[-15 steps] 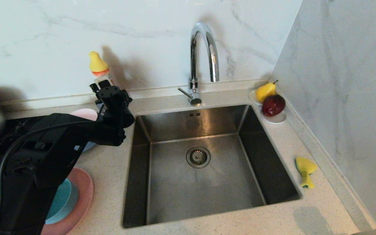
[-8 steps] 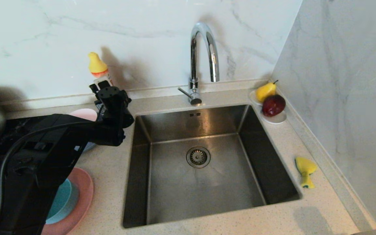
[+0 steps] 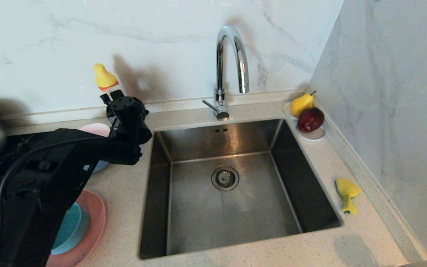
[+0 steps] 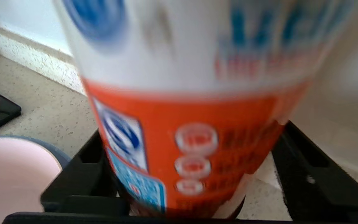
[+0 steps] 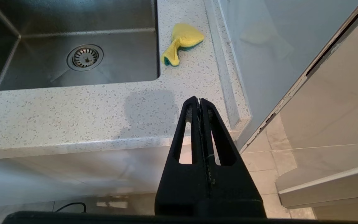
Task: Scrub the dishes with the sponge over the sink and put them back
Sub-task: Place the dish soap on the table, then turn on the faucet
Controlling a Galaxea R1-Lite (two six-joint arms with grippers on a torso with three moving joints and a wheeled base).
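"Orange and white plastic filled the left wrist view. The bottle (image 4: 182,124) leaned between the spread jaws of the left gripper (image 3: 111,97), upper left in the head view. What could have gone wrong?"

"It looked ready to topple onto the pale pink bowl (image 3: 96,129) just beside it, or into the sink (image 3: 221,141), if a jaw caught it as the arm pulled away."

"And the sponge (image 3: 347,194)?"

"It lay on the counter (image 3: 124,193) at the lower right, beside the sink. The right gripper (image 5: 200,101), pressed together, hung off the counter's edge. The pink plate (image 3: 96,215) and teal bowl (image 3: 70,228) sat at the lower left."
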